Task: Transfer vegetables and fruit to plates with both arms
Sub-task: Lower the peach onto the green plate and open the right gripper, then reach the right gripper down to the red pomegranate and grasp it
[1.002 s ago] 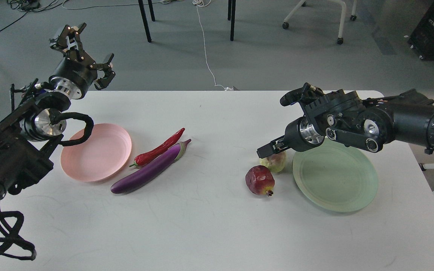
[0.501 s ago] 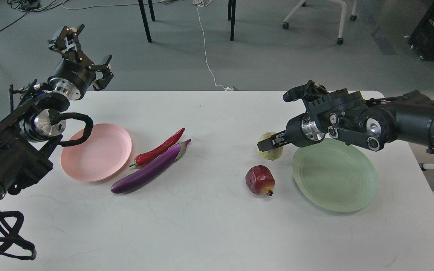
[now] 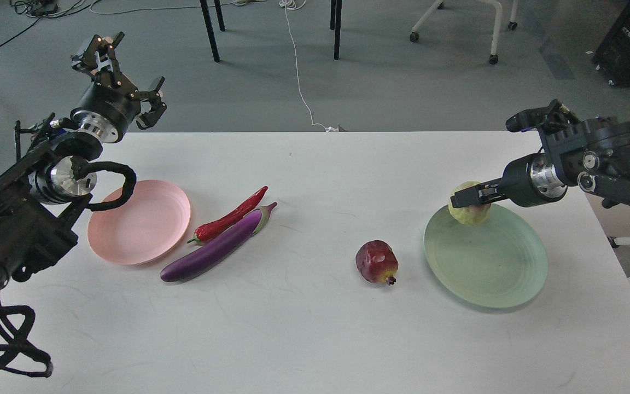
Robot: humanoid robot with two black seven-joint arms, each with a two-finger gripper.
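Right gripper [image 3: 465,198] clamping the yellow-green fruit [image 3: 471,210] over the green plate [image 3: 490,268]
Fruit is hanging above the plate's far rim; left gripper [image 3: 123,74] is idling spread wide, empty, nearer the eggplant [image 3: 211,249]

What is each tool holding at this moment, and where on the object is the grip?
The right tool is shut on the yellow-green fruit, gripping across its upper part, above the green plate. The left tool is open and holds nothing.
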